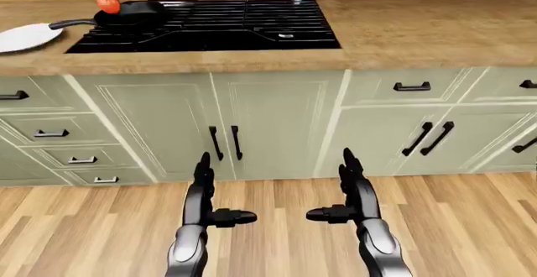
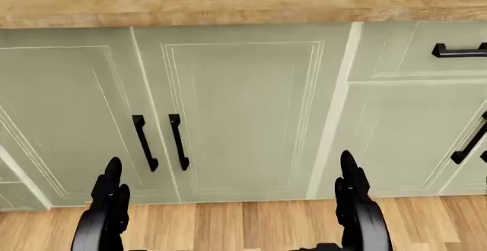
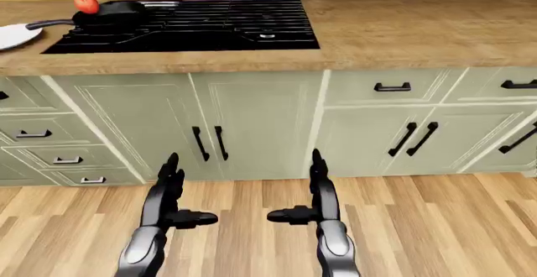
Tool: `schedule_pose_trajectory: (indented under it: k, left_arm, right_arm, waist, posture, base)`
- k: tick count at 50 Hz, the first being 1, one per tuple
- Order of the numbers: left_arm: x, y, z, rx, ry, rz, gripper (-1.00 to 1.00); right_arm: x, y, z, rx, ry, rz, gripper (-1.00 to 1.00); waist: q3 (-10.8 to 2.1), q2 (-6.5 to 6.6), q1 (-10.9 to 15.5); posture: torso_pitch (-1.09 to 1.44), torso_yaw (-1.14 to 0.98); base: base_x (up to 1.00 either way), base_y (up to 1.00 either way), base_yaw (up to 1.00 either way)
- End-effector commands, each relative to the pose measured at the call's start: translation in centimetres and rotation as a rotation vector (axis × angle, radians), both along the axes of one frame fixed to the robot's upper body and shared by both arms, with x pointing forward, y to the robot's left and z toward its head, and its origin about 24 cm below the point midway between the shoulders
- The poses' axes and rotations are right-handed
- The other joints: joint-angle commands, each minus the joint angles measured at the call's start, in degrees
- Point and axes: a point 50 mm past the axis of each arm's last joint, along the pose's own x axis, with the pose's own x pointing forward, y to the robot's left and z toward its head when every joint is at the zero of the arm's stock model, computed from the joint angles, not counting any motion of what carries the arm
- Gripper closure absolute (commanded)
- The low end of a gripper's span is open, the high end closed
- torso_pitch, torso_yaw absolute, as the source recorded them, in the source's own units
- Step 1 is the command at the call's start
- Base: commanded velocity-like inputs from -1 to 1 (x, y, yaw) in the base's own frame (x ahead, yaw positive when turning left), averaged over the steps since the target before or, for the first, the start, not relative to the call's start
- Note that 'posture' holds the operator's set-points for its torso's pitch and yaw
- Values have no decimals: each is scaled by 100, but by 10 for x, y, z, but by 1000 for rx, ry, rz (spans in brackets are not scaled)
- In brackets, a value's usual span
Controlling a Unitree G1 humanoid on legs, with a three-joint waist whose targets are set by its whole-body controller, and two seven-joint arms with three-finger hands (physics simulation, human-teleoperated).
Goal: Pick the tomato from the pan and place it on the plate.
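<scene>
Tomato [image 1: 108,3] is sitting in the pan [image 1: 130,14] at the upper left of the frame, beside the plate [image 1: 27,36]. I am holding my left hand [image 1: 204,198] and right hand [image 1: 352,195] low, fingers spread, empty. It is looking soft and slick, so I am judging a gentle grip around its sides best.

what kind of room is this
Most likely a simulated kitchen: a black stove set into a wooden counter, pale green cabinets with black handles beneath, and a pan holding a tomato beside a white plate.
</scene>
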Motion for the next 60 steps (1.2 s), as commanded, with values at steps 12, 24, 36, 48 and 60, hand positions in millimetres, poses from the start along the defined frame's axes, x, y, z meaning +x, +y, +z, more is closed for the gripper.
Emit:
schedule_pose_trajectory:
  k: [12,24,36,48,60]
  left_arm:
    - [9,0,30,12,-167,-6,-100]
    - [0,28,134,-101,-407,84,-100]
    - [4,37,298,-112,-660,19,-100]
    - [-4,59,347,-191,-750,62,-100]
    - [-21,83,360,-143,-824,123,-100]
  right_arm:
    - [8,1,29,-1,-159,14,-100]
    - [-5,18,146,-96,-441,3,-100]
    - [1,6,316,-133,-669,40,-100]
    - [-4,3,365,-130,-770,112,-100]
    - [7,13,340,-180,-771,151,-100]
  waist:
    - [-436,-32,47]
    - [-539,-3,45]
    - [-406,86,32]
    - [-178,176,-12]
    - [-274,211,-20]
  posture:
    - [0,0]
    - [0,0]
    - [0,0]
    - [0,0]
    - [0,0]
  base:
    - [0,0,0]
    - [0,0,0]
    - [0,0,0]
    - [0,0,0]
    - [0,4,0]
